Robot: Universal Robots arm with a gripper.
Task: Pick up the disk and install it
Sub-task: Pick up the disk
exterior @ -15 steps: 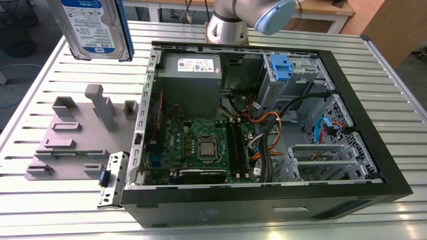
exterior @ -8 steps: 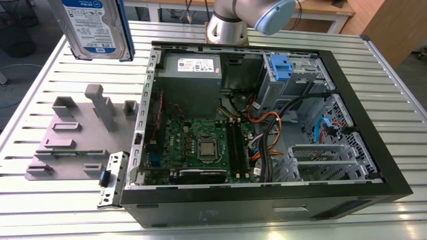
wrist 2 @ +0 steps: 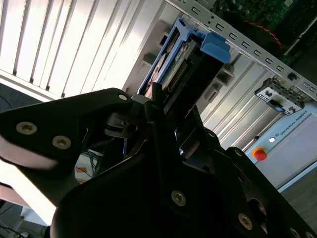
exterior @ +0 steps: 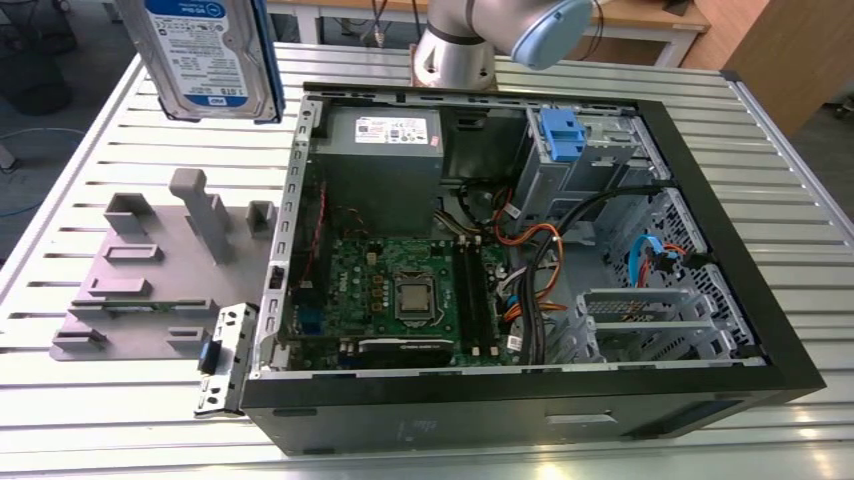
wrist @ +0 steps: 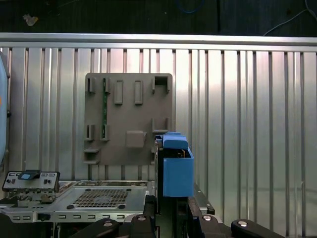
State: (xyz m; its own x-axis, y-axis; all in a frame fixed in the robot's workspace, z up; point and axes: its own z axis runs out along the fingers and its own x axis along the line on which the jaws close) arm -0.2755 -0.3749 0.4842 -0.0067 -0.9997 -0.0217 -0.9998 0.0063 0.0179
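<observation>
Tool (wrist 2: 171, 101) is black, with its fingers (wrist 2: 153, 99) pressed onto the flat silver-metal disk (exterior: 214, 55) with the blue-and-white label and blue plastic rails, so the disk is pinched and off the desk. In the exterior view the disk hangs upright at the exterior view's upper left, label facing the camera, over the slatted silver metal desk (exterior: 787, 160). It is apart from the grey plastic fixture plate (exterior: 147, 290) and from the open black computer case (exterior: 534, 400). In the first wrist view the disk's blue handle end (wrist: 177, 168) points at the desk, just beside the fixture plate (wrist: 129, 119). The case lies on its side, with the green motherboard (exterior: 400, 290) and grey power-supply box (exterior: 380, 150) exposed. The silver arm (exterior: 461, 45) stands behind the case.
</observation>
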